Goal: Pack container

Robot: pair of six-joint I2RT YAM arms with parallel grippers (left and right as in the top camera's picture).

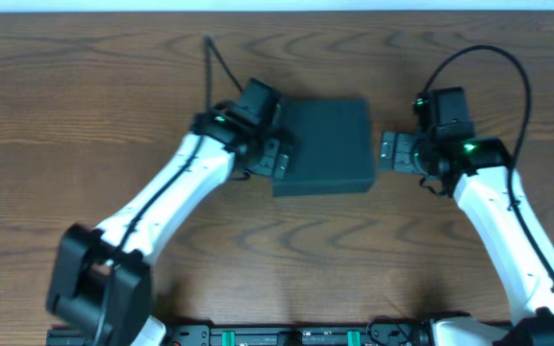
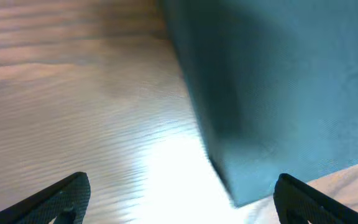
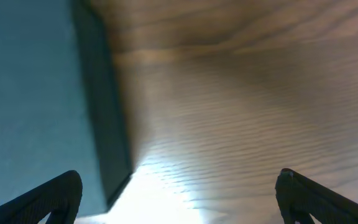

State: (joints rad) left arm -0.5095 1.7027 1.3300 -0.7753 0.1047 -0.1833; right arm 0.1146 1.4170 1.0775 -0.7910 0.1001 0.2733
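Both claws stand spread wide, gripping nothing: left claw (image 1: 279,159) at the left edge of the closed dark teal container (image 1: 323,146), right claw (image 1: 389,152) just beside its right edge. It lies flat mid tabletop (image 1: 113,86).

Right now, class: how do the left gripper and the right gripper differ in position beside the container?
Side: the left gripper is at the container's left edge, the right gripper at its right. Gap: the left gripper crowds the edge; the right gripper stands clear. Both are open, empty.
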